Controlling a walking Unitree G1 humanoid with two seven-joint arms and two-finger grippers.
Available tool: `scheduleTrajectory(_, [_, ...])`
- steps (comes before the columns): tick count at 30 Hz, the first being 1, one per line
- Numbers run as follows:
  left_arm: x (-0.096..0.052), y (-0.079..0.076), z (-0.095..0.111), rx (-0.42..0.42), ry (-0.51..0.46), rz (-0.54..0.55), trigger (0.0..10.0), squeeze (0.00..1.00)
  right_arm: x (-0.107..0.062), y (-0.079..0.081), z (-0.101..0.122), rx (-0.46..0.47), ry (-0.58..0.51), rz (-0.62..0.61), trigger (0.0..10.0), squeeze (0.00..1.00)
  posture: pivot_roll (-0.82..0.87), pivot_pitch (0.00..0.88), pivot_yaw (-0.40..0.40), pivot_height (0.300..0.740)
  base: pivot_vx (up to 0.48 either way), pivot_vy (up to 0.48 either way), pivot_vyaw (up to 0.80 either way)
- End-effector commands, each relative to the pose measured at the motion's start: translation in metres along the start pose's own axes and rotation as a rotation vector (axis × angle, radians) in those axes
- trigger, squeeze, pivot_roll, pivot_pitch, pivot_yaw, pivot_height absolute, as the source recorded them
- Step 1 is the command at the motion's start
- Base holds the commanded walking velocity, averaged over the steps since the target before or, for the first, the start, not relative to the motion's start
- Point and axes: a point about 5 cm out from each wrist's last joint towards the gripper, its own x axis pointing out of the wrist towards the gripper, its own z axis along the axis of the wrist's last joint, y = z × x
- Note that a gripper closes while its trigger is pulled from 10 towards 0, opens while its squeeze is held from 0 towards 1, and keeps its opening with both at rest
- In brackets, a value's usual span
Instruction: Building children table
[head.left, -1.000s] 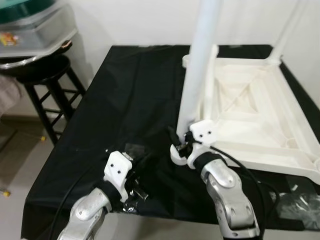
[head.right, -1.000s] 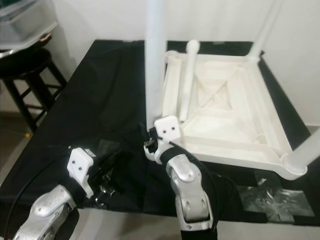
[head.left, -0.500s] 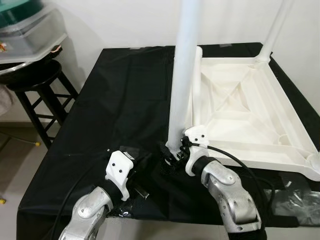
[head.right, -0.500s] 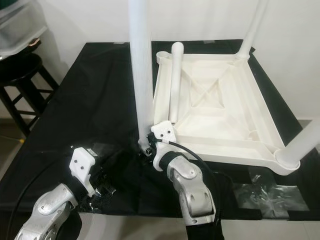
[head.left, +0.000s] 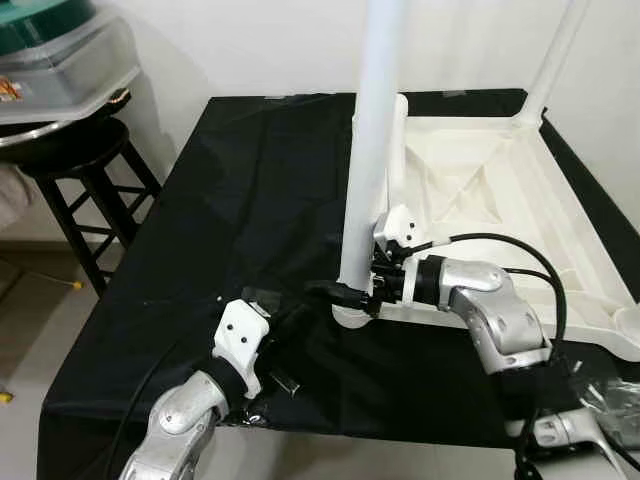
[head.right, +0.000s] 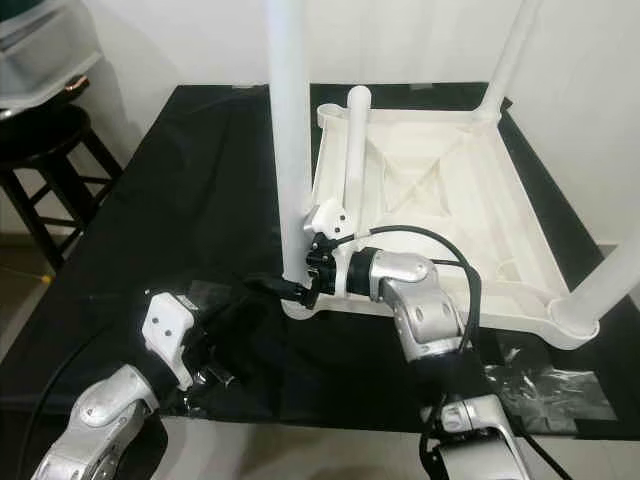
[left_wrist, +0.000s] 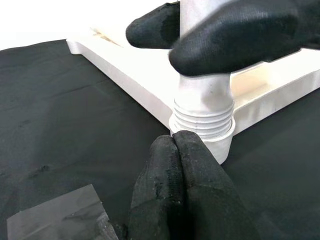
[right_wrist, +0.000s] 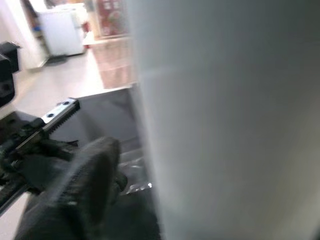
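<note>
right hand (head.left: 362, 291) has re-posed since a second ago: the forearm, earlier coming up from below the near corner, now reaches in sideways from the right, fingers wrapped on the base of the upright white leg (head.left: 372, 150) just above its socket (left_wrist: 202, 131). left wrist view shows the two black fingers clamped on the leg right over the exposed thread, so the leg is not fully seated; judged mid screw-in, the new wrist angle likely a regrip for another turn. upturned white tabletop (head.left: 500, 215) lies on the black-draped desk (head.left: 240, 210), socket corner nearest the robot; a second leg stands at the far right corner, another lies loose inside the top. left hand (left_wrist: 182, 150) rests low on the cloth, fingers pressed together on nothing, tips just beside the socket. whether they touch it is unclear, view too close. black stool (head.left: 75, 160) at far left.
</note>
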Motion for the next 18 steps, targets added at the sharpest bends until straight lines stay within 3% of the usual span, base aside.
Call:
scheduleTrajectory(1, [-0.002, -0.003, -0.003, -0.003, 0.008, 0.003, 10.0, 0.00, 0.005, 0.006, -0.002, 0.024, -0.009, 0.146, 0.0, 0.00, 0.02, 0.133, 0.043, 0.740, 0.000, 0.000, 0.00])
scheduleTrajectory(8, [-0.002, -0.003, -0.002, -0.003, 0.005, 0.002, 10.0, 0.00, 0.004, 0.003, -0.006, 0.025, -0.001, 0.147, 0.0, 0.00, 0.02, 0.138, 0.041, 0.740, 0.000, 0.000, 0.00])
scheduleTrajectory(11, [-0.003, -0.003, -0.002, -0.003, 0.002, 0.003, 10.0, 0.00, 0.002, 0.002, -0.010, 0.019, -0.012, 0.071, 0.0, 0.00, 0.01, 0.147, 0.040, 0.740, 0.000, 0.000, 0.00])
scheduleTrajectory(13, [-0.004, -0.002, 0.000, -0.004, -0.002, 0.004, 10.0, 0.00, 0.000, 0.008, -0.017, 0.061, -0.047, -0.128, 0.0, 0.00, 0.00, 0.164, 0.039, 0.740, 0.000, 0.000, 0.00])
scheduleTrajectory(15, [-0.004, -0.002, 0.000, -0.004, -0.002, 0.004, 10.0, 0.00, 0.000, 0.008, -0.017, 0.061, -0.047, -0.128, 0.0, 0.00, 0.00, 0.164, 0.039, 0.740, 0.000, 0.000, 0.00])
scheduleTrajectory(16, [-0.005, -0.001, 0.000, -0.005, -0.002, 0.004, 10.0, 0.00, 0.006, 0.017, -0.027, 0.099, -0.037, -0.261, 0.0, 0.00, -0.01, 0.168, 0.033, 0.740, 0.000, 0.000, 0.00])
scheduleTrajectory(17, [-0.005, -0.001, 0.000, -0.005, -0.002, 0.004, 10.0, 0.00, 0.006, 0.017, -0.027, 0.099, -0.037, -0.261, 0.0, 0.00, -0.01, 0.168, 0.033, 0.740, 0.000, 0.000, 0.00])
scheduleTrajectory(18, [-0.006, -0.001, 0.000, -0.005, -0.003, 0.003, 10.0, 0.00, 0.011, 0.023, -0.036, 0.132, -0.025, -0.453, 0.0, 0.00, -0.01, 0.169, 0.036, 0.740, 0.000, 0.000, 0.00])
